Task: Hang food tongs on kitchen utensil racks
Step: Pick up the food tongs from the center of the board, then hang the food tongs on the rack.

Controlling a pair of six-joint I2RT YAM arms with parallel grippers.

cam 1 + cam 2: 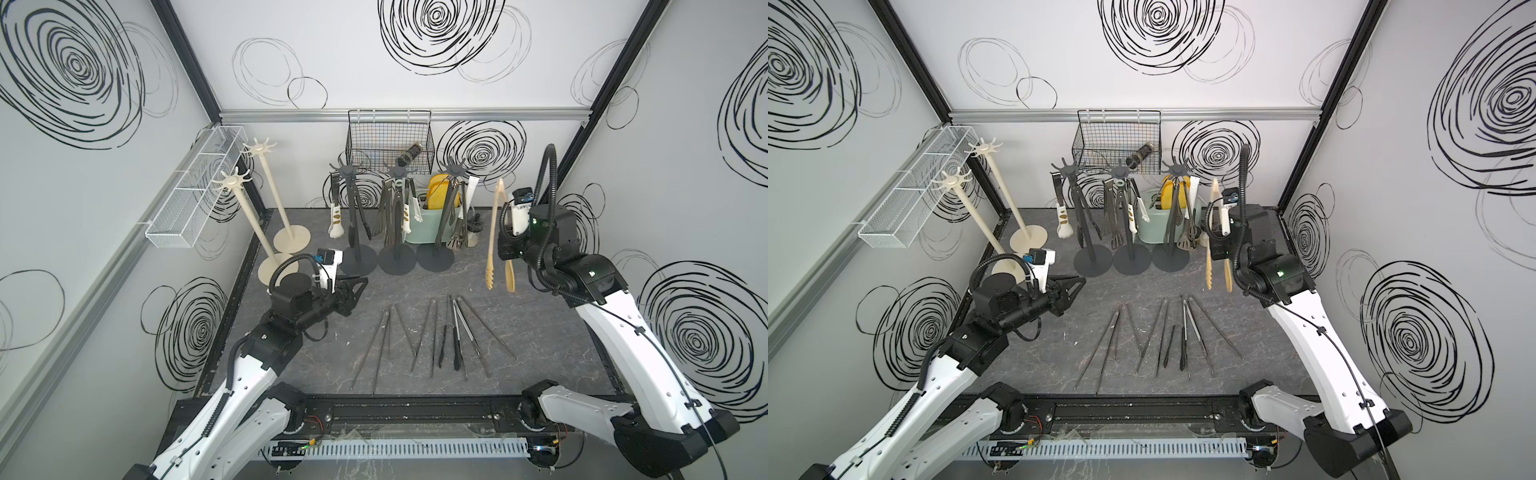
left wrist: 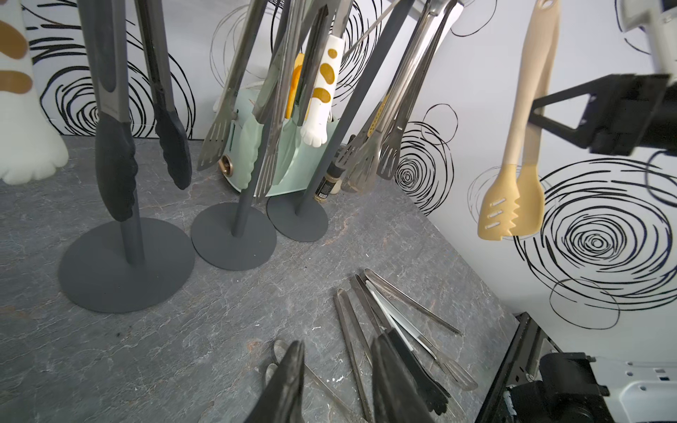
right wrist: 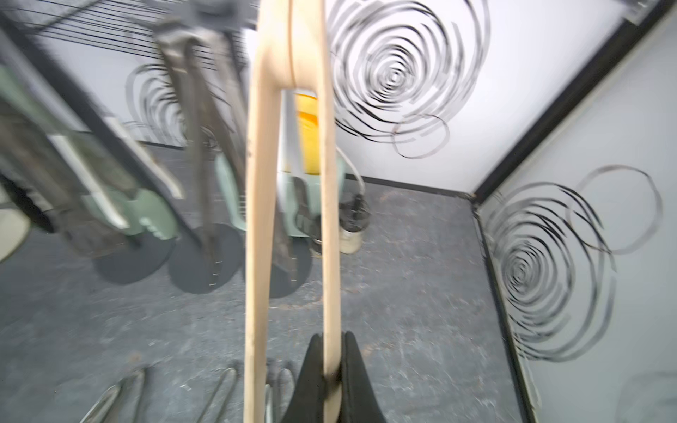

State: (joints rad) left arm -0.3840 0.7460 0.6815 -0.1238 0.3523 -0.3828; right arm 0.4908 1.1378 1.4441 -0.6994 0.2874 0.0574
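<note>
I see my right gripper (image 3: 331, 373) clenched on the tan tongs (image 2: 527, 110), hanging above the grey table (image 1: 552, 332) near the spiral-painted wall (image 1: 685, 187); the left gripper (image 1: 360, 289) stands parted, empty.

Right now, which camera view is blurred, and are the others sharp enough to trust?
Right wrist view: motion-smeared, the dark grey pole racks streaked, only the tan wooden tongs in the right hand fairly crisp. Left wrist view: sharp on the loose slim steel tongs, soft on the near left hand. In both top views: sharp, evenly lit.
</note>
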